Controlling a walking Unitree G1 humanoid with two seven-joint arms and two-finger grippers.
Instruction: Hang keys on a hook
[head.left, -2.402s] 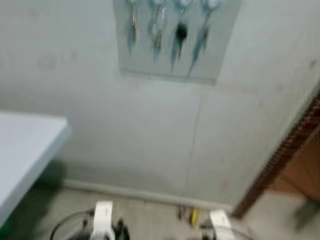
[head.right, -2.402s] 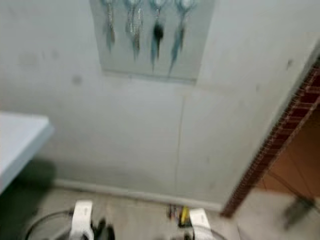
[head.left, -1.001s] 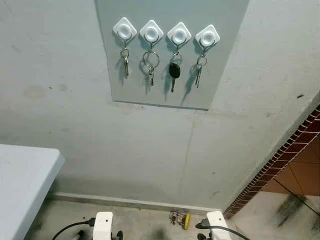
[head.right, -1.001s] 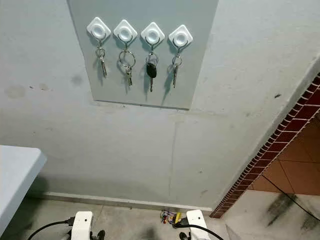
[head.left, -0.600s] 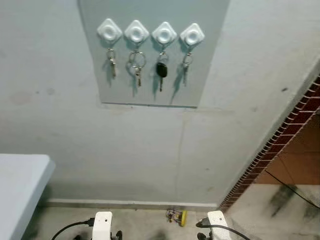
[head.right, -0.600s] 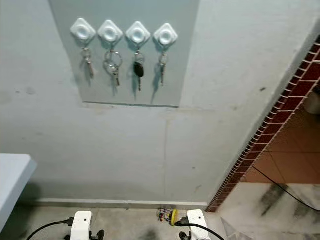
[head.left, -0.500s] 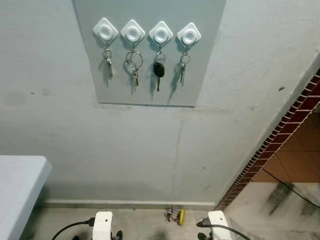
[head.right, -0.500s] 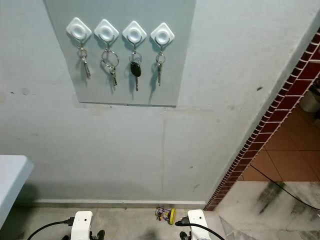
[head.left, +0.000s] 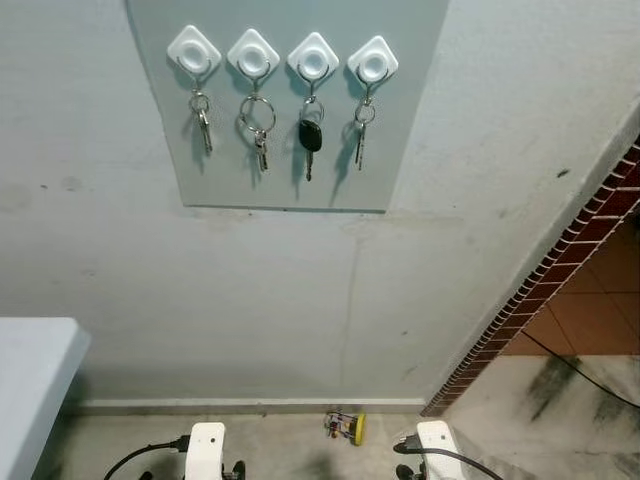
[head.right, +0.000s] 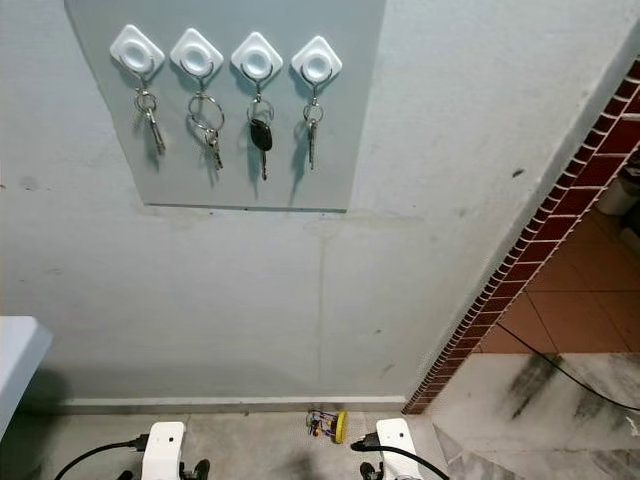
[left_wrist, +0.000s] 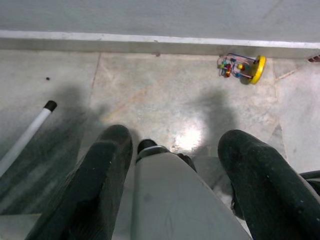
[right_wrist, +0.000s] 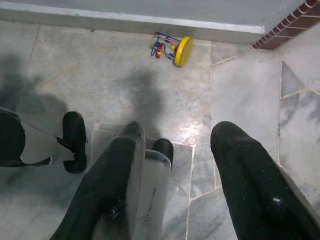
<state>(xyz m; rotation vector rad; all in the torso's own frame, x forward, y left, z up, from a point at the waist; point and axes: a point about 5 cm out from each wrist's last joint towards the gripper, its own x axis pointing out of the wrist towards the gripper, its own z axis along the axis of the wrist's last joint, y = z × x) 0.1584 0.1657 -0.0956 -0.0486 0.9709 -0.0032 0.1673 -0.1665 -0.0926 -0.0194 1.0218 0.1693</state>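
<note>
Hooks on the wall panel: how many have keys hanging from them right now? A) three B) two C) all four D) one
C: each of the four white hooks on the grey wall panel carries a key ring, the third with a black-headed key.

Glossy white plastic hooks (head.left: 252, 55) hold shiny metal keys (head.left: 258, 130) above a polished stone floor (right_wrist: 100, 75)

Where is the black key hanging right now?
In the left eye view, the black key hangs on the third white hook from the left, between the big key ring and a silver key.
</note>
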